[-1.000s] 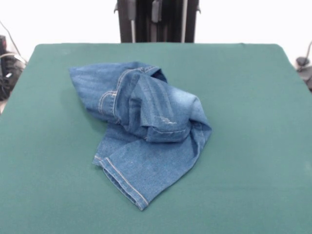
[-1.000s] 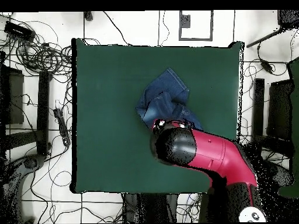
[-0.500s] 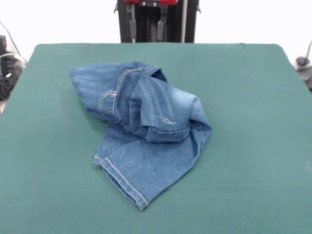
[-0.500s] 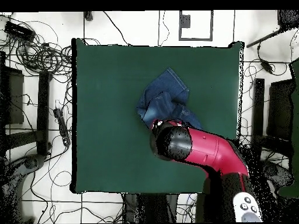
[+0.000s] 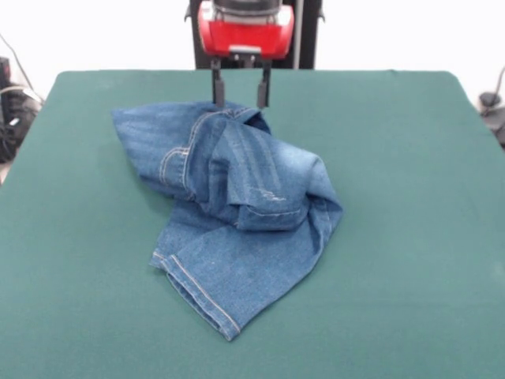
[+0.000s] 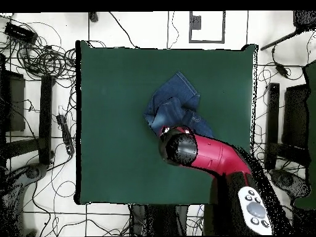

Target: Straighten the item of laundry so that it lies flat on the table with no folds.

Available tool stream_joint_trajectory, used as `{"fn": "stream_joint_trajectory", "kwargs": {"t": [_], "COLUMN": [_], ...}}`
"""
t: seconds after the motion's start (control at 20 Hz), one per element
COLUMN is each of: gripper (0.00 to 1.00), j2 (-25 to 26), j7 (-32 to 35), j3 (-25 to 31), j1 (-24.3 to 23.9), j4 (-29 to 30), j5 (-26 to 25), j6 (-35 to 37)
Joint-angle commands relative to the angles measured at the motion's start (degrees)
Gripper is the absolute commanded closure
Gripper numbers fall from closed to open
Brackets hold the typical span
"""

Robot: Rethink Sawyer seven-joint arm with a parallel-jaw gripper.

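Note:
A crumpled pair of blue denim jeans (image 5: 237, 205) lies folded over itself on the green table (image 5: 394, 237), one leg hem pointing toward the front edge. In the overhead view the jeans (image 6: 174, 103) sit right of the table's (image 6: 117, 123) centre, partly covered by the red arm. My gripper (image 5: 240, 101) hangs open just above the far edge of the jeans, its two dark fingers (image 5: 216, 91) apart with nothing between them. From above the gripper is hidden under the arm's head (image 6: 179, 148).
Tangled cables (image 6: 43, 62) and black stands lie on the floor around the table. A dark upright frame (image 5: 308, 35) stands behind the table's far edge.
The gripper has come down into the front view and now hangs over the jeans' far edge; earlier only its lower part showed. The jeans have not moved.

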Motion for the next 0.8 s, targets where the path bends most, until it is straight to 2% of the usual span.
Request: {"fn": "stream_joint_trajectory", "kwargs": {"t": [0.05,0.8], "gripper": [0.0,0.0], "j2": [5.35,11.87], "j7": [6.6,3.04], "j3": [7.09,8.06], "j1": [-0.2,-1.94], "j4": [-2.91,-10.28], "j5": [1.99,0.25], "j6": [-0.96,1.93]}}
